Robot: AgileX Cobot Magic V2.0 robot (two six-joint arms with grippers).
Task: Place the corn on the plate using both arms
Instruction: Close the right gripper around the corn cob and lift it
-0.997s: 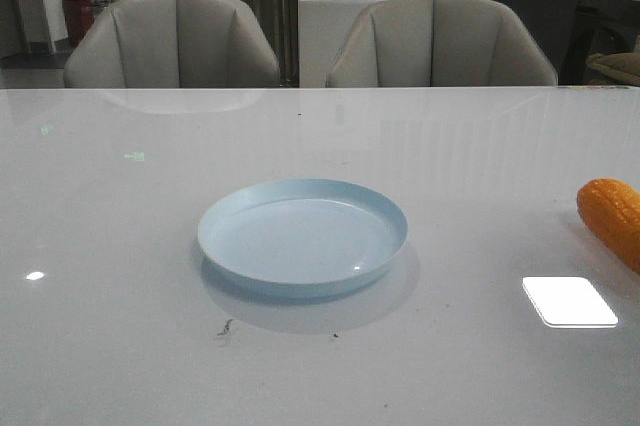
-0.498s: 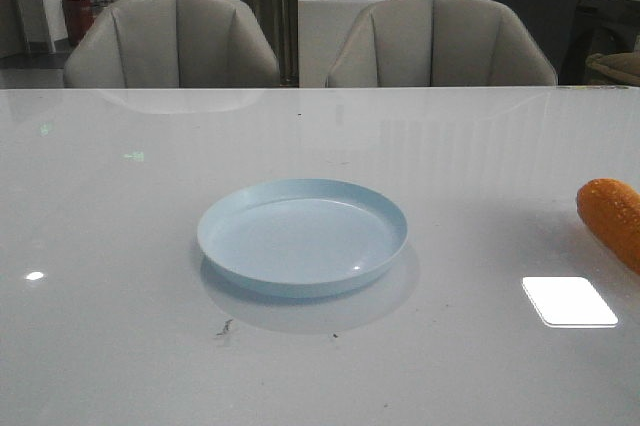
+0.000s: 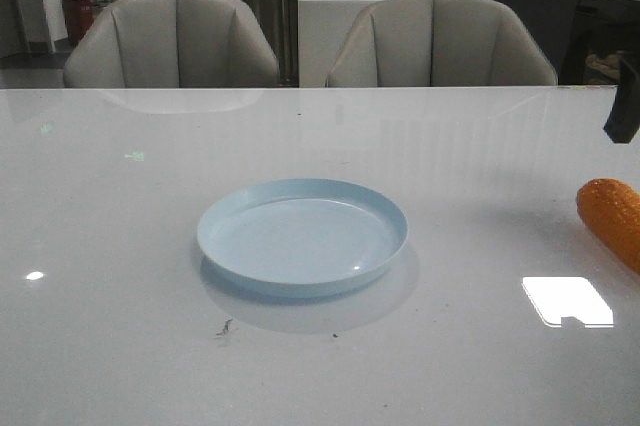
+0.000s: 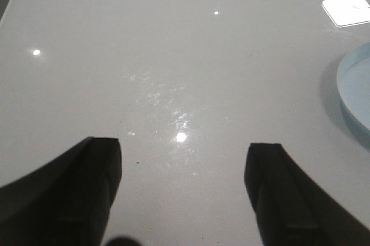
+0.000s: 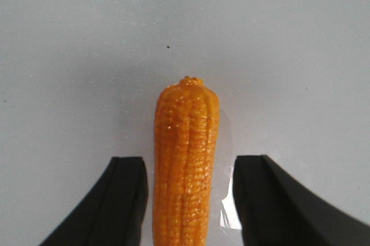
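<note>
The pale blue plate (image 3: pixel 302 236) sits mid-table in the front view; its rim also shows in the left wrist view (image 4: pixel 354 93). The orange-yellow corn (image 3: pixel 612 216) lies on the table at the far right edge, partly cut off. In the right wrist view the corn (image 5: pixel 185 159) lies lengthwise between the fingers of my open right gripper (image 5: pixel 191 162), with gaps on both sides. A dark part of my right arm (image 3: pixel 625 106) shows above the corn. My left gripper (image 4: pixel 182 176) is open and empty over bare table, beside the plate.
Two grey chairs (image 3: pixel 175 41) (image 3: pixel 440 41) stand behind the table's far edge. A bright light reflection (image 3: pixel 567 301) lies on the glossy tabletop in front of the corn. Small dark specks (image 3: pixel 225 327) mark the table near the plate.
A dark part of my right arm has come into the front view at the upper right, above the corn. The corn and plate have not moved.
</note>
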